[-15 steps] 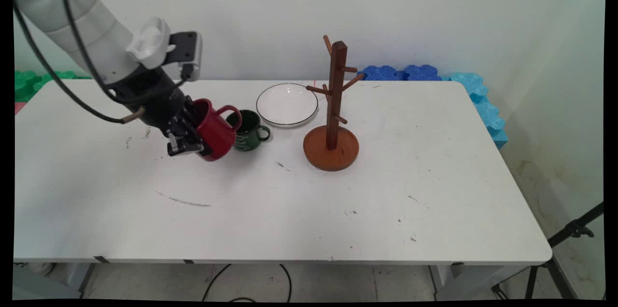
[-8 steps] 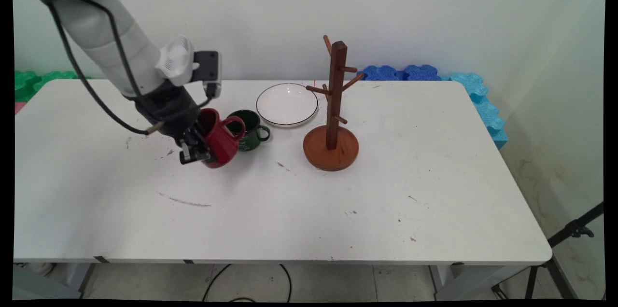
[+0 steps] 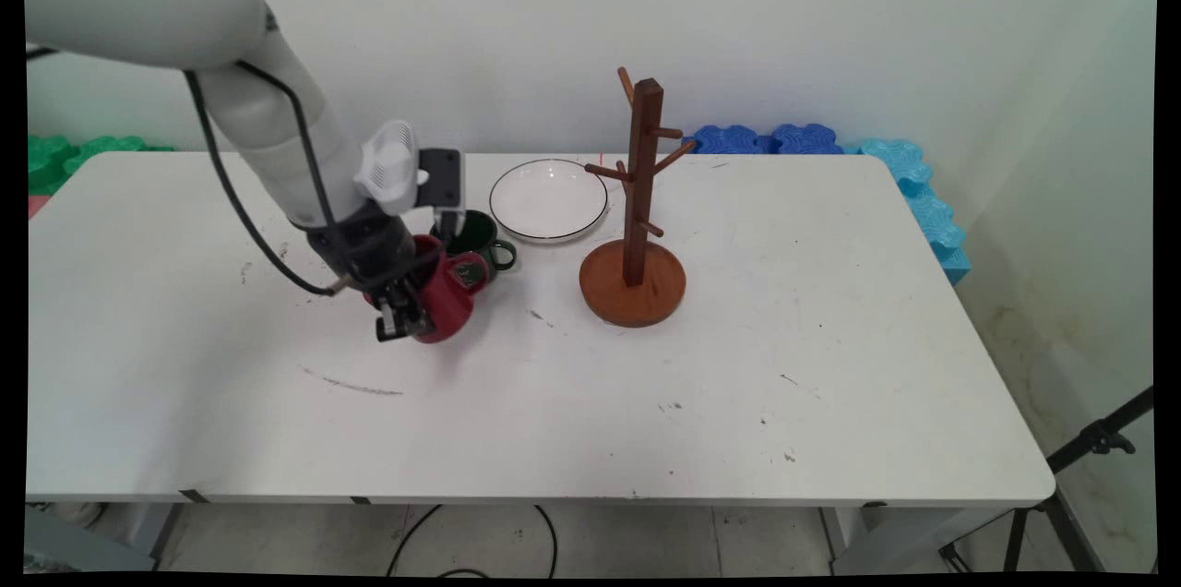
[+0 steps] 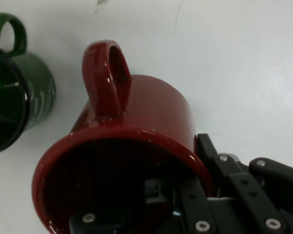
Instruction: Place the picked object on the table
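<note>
Gripper (image 3: pixel 399 315) clenched on the red mug's (image 3: pixel 447 296) rim, one finger inside the wall and one outside, hence the tilt with handle upward. Carried low over the white table (image 3: pixel 738 365), just beside the green mug (image 3: pixel 480 241); plate (image 3: pixel 548 199) and wooden mug tree (image 3: pixel 637 218) farther right.

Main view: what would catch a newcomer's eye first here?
The red mug, gripped by its rim in the black gripper, one finger inside, tilted near the table's left middle. Just behind stands a green mug, with a white plate and a wooden mug tree further right.
</note>
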{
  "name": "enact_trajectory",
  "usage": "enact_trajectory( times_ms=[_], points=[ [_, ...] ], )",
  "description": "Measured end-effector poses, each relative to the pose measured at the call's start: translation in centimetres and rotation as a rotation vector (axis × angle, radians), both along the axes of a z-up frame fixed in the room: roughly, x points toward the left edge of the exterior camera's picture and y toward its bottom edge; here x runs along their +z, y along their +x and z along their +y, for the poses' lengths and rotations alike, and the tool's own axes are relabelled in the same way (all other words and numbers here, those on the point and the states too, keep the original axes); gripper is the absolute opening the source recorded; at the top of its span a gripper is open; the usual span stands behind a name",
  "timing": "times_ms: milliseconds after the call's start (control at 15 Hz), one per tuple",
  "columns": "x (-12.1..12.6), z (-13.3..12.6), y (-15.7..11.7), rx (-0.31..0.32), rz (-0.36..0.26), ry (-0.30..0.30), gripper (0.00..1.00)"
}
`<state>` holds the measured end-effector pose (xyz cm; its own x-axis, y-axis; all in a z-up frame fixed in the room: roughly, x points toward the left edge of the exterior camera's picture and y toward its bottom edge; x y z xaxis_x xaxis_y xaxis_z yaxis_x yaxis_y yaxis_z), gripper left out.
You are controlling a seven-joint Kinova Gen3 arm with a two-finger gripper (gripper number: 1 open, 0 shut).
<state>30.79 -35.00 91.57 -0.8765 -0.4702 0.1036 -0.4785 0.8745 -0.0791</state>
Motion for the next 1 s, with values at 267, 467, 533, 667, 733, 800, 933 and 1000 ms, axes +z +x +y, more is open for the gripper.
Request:
enact_trajectory(
  times_ms=[267, 467, 533, 667, 733, 800, 933, 1000],
  points=[
    [-1.9, -0.6, -1.0, -0.01, -0.011, -0.001, 0.0],
    [-3.1, -1.0, -1.6, -0.015, -0.016, -0.003, 0.0],
    [-3.4, -1.1, -1.8, -0.016, -0.016, -0.004, 0.0],
    [-4.0, -1.2, -2.2, -0.017, -0.016, -0.003, 0.0],
    [-4.3, -1.3, -2.4, -0.018, -0.016, -0.003, 0.0],
    [-4.5, -1.4, -2.5, -0.018, -0.015, -0.003, 0.0],
    [-4.9, -1.5, -2.8, -0.018, -0.015, -0.002, 0.0],
    [-5.1, -1.6, -2.9, -0.018, -0.014, -0.002, 0.0]
  ],
)
